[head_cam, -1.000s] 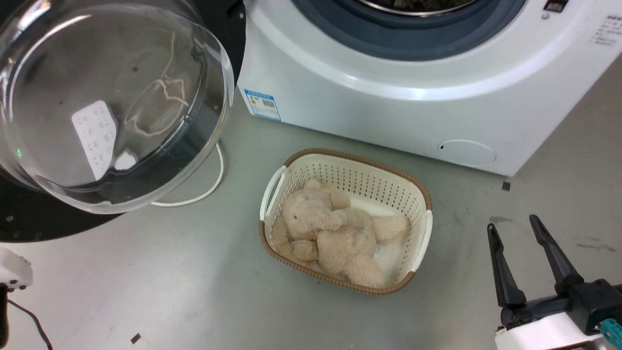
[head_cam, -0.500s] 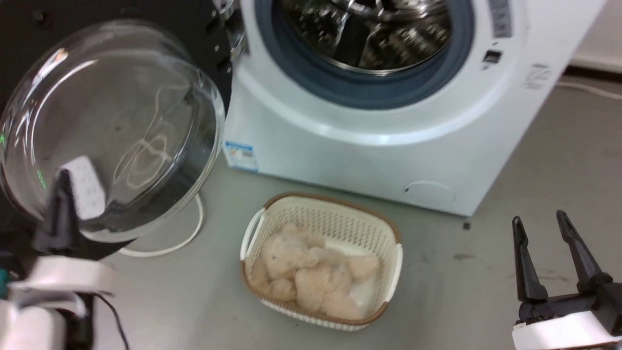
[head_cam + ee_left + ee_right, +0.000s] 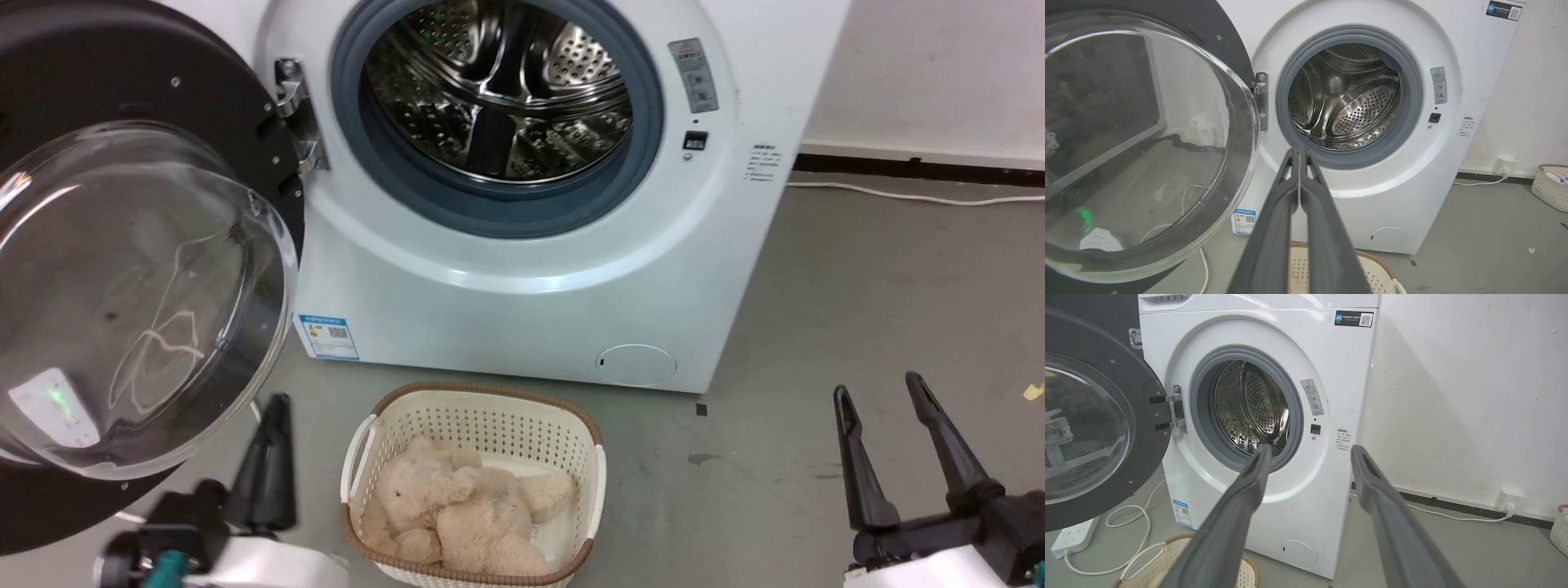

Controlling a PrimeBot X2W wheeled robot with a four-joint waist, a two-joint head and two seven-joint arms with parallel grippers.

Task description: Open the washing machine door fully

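Note:
The washing machine door, a glossy black disc with a bulging clear glass bowl, stands swung wide open to the left of the white washing machine, held by its metal hinge. The steel drum is exposed and looks empty. In the left wrist view the door is at left and my left gripper is shut with nothing between its fingers. In the head view the left gripper is low beside the door's lower edge. My right gripper hangs open and empty at lower right.
A cream basket holding a beige teddy bear sits on the grey floor in front of the machine. A white cable and power strip lie under the door. A wall socket and another basket are at right.
The head camera has tilted up, so the drum and hinge have come into view. My left gripper has risen into view at lower left; the right gripper has risen and turned.

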